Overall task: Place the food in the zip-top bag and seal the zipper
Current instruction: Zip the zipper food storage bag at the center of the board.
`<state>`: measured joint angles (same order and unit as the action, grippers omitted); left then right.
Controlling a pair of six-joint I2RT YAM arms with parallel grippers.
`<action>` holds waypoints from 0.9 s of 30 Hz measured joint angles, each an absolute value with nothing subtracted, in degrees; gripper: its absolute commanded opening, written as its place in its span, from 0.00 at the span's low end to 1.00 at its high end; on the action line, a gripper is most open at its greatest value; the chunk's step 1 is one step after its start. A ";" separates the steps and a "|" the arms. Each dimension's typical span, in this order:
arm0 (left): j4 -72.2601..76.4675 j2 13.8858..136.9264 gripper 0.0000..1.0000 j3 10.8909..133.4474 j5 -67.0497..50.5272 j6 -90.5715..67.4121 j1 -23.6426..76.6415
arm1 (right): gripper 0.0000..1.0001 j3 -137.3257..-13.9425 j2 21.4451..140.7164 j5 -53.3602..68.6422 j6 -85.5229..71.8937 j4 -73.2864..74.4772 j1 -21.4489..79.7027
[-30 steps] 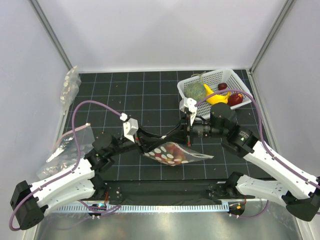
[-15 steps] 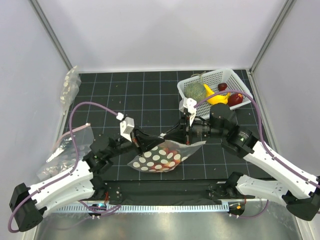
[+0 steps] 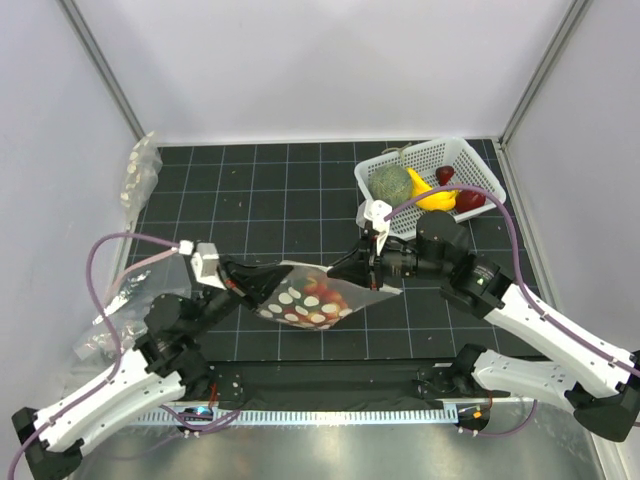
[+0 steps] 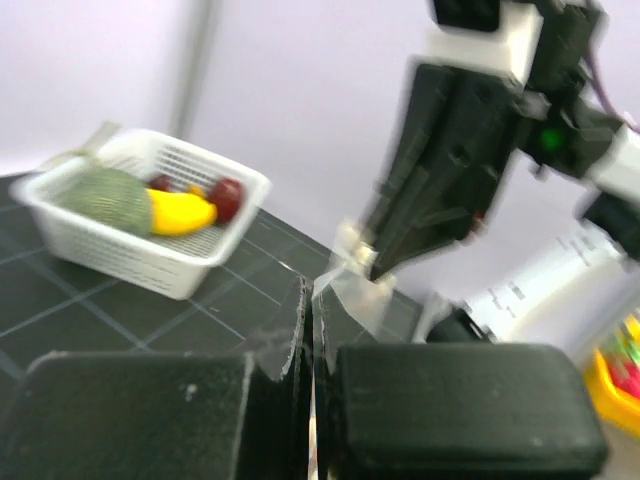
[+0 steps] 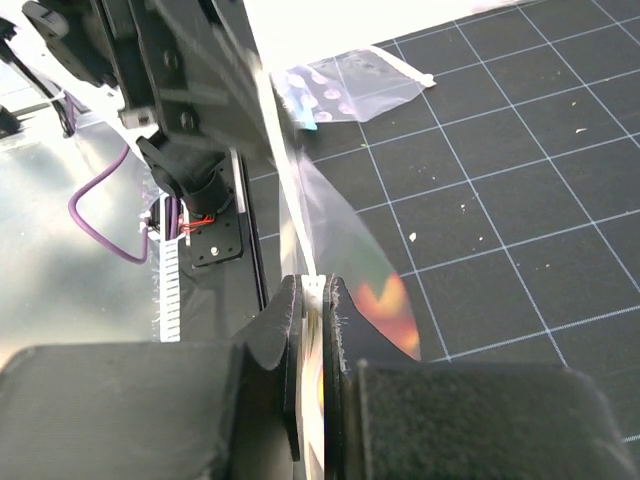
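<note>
The dotted zip-top bag (image 3: 310, 296) hangs stretched between my two grippers above the mat. The red food (image 3: 325, 295) lies inside it, behind the white dots. My left gripper (image 3: 243, 278) is shut on the bag's left mouth end. My right gripper (image 3: 366, 274) is shut on its right mouth end. In the left wrist view the jaws (image 4: 308, 300) pinch a thin clear edge of the bag (image 4: 360, 285). In the right wrist view my right gripper (image 5: 322, 295) clamps the white zipper strip (image 5: 314, 287), with the bag's film (image 5: 345, 240) running away from it.
A white basket (image 3: 470, 163) at the back right holds a round green vegetable (image 3: 391, 182), a yellow banana (image 3: 432, 197) and dark red fruits. Clear bags (image 3: 125, 300) lie at the left edge (image 3: 140, 170) and near the left arm.
The left arm has pulled back to the left and the bag has lifted and stretched taut between both grippers. The right gripper has shifted slightly down and left.
</note>
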<state>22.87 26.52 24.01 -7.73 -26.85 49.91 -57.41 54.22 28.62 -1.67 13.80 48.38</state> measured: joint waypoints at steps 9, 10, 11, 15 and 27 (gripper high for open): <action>11.73 4.51 0.00 18.48 23.03 -30.65 50.30 | 0.01 -57.10 54.26 26.85 -1.63 14.76 48.42; 11.22 2.92 0.00 17.74 25.63 -31.16 50.30 | 0.01 -57.10 54.26 26.35 -1.65 15.20 48.42; 10.59 1.43 0.00 17.02 28.67 -31.73 50.33 | 0.01 -57.10 54.26 25.67 -1.67 15.73 48.42; 6.37 0.69 0.01 16.67 38.57 -34.79 50.37 | 0.01 -57.10 54.24 23.16 -1.72 17.34 48.42; 5.74 0.71 0.00 15.59 41.39 -37.17 51.18 | 0.50 -57.06 52.21 18.79 -2.17 18.98 48.71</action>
<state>5.74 0.71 15.59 41.39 -37.17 51.18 -57.06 52.21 18.79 -2.17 18.98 48.71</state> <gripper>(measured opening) 0.009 0.248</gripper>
